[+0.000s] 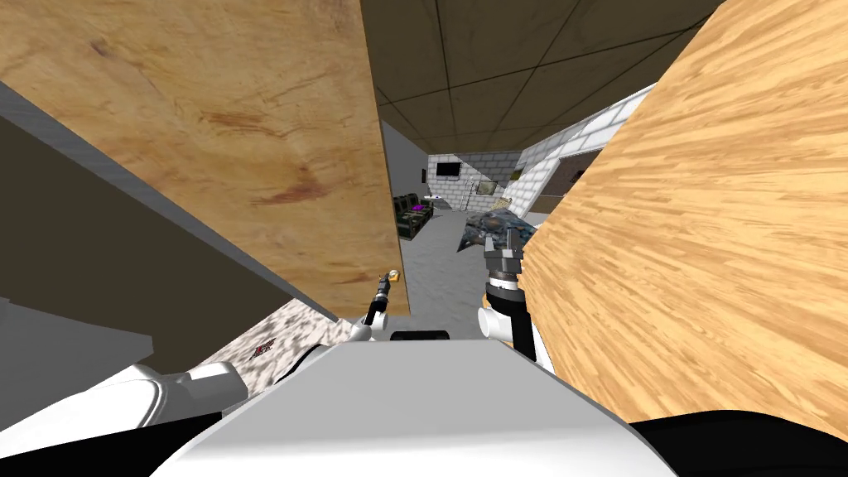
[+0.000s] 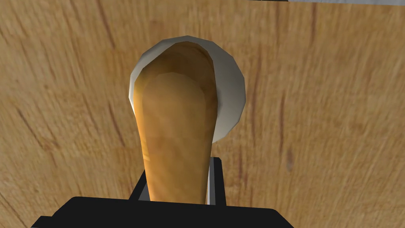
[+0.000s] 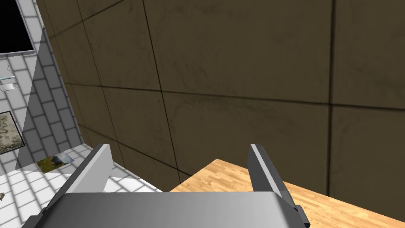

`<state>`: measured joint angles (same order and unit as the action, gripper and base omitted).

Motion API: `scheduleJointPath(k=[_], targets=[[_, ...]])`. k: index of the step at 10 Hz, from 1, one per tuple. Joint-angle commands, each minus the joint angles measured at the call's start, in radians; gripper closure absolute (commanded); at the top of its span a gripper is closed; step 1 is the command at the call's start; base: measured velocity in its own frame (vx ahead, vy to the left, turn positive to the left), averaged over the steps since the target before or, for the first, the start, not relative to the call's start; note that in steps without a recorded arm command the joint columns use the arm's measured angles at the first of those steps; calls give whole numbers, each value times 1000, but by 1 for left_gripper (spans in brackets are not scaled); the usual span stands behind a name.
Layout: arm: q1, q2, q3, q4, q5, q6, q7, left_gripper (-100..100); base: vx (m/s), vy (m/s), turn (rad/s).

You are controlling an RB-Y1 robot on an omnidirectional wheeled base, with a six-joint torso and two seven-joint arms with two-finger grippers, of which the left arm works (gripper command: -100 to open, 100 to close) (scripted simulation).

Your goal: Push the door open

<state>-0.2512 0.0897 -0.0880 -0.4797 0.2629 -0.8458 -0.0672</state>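
**Q:** What is closest to you?

**A:** My left gripper [image 2: 178, 168] is clamped on the handle [image 2: 174, 126], an amber lever. My fingers [image 2: 212, 178] press its sides low down, close to the gripper's dark body. From between them the lever runs to a round white plate [image 2: 233, 95] set flat on the door [image 2: 328, 118].

**Q:** And where is the door?

**A:** It is a light wooden slab right in front of my left hand. In the head view it takes up the upper left, and its free edge, with the handle, lies just left of the middle. It stands ajar. A gap shows between that edge and a second wooden panel [image 1: 704, 248] on my right. At the door's foot, to my left, there is speckled floor [image 1: 281, 331].

**Q:** Your right arm?

**A:** My right gripper [image 1: 505, 242] is in the gap, pointing up, just beside the panel. Its two fingers stand wide apart. I cannot tell whether the arm touches the panel.

**Q:** What lies beyond?

**A:** Through the gap, grey floor [image 1: 431, 277] runs into a farther room. A dark sofa [image 1: 411, 215] stands on the left there. A dark patterned thing [image 1: 484, 228] that I cannot make out lies just past my right gripper. Farthest off, a black screen [image 1: 448, 169] hangs on a pale brick wall [image 1: 468, 189], under a brown tiled ceiling [image 1: 513, 58].
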Motion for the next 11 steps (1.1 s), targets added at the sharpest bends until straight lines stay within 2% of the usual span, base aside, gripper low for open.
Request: scheduleJointPath(k=[1, 6, 7, 8, 11], targets=[[-3, 5, 20, -8, 9, -2, -5, 100, 157, -131, 73], [-2, 2, 60, -3, 27, -3, -19, 100, 176, -89, 53], [-4, 8, 60, 11, 27, -8, -16, 100, 72, -23, 34], [-4, 14, 74, 11, 37, -10, -20, 100, 113, -35, 43], [-4, 18, 85, 13, 45, -12, -25, 100, 153, -27, 30]])
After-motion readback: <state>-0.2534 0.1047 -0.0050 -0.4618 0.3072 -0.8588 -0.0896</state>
